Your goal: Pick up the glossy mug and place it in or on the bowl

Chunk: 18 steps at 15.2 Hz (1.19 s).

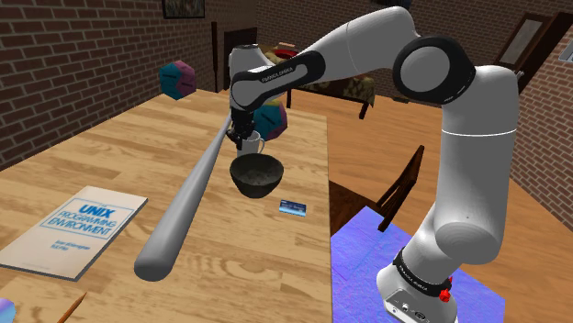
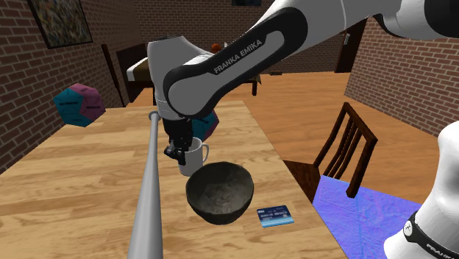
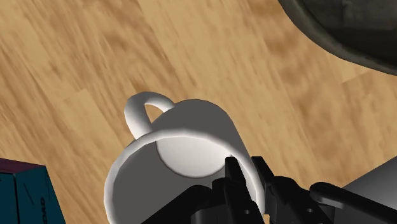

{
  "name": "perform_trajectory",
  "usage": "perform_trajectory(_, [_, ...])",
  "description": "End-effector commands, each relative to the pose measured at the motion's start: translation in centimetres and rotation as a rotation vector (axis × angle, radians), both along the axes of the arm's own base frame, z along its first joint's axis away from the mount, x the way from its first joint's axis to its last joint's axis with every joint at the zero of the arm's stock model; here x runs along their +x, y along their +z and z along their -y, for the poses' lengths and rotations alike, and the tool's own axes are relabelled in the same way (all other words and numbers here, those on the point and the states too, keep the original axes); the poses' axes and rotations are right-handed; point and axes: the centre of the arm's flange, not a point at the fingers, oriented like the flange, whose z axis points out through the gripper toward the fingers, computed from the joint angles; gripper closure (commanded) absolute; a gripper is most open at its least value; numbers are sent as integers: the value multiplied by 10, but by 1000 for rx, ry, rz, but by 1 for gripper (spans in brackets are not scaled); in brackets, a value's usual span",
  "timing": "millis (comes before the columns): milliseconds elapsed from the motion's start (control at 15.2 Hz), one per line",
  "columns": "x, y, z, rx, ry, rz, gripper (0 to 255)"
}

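Observation:
A white glossy mug (image 1: 256, 145) (image 2: 193, 157) stands upright on the wooden table, just behind a dark grey bowl (image 1: 256, 174) (image 2: 219, 193). My black gripper (image 1: 245, 138) (image 2: 176, 152) comes down on the mug from above. In the wrist view the gripper (image 3: 249, 175) is shut on the mug (image 3: 191, 133), one finger inside its rim and one outside, on the side away from the handle. The bowl's edge (image 3: 356, 32) lies a short way beyond the mug.
A long grey baseball bat (image 1: 188, 206) (image 2: 147, 199) lies along the table beside mug and bowl. Two teal-and-magenta polyhedra (image 1: 177, 78) (image 1: 272, 117) sit farther back. A book (image 1: 78, 229) and a small blue card (image 1: 293, 206) lie on the table; a chair (image 1: 399, 188) stands at its edge.

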Motion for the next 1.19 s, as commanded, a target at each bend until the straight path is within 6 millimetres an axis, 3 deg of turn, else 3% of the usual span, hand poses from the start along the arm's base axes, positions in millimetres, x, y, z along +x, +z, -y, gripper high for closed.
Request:
perform_trajectory(0, [0, 0, 0, 0, 0, 0, 255])
perform_trajectory(1122, [0, 84, 0, 0, 0, 0, 255])
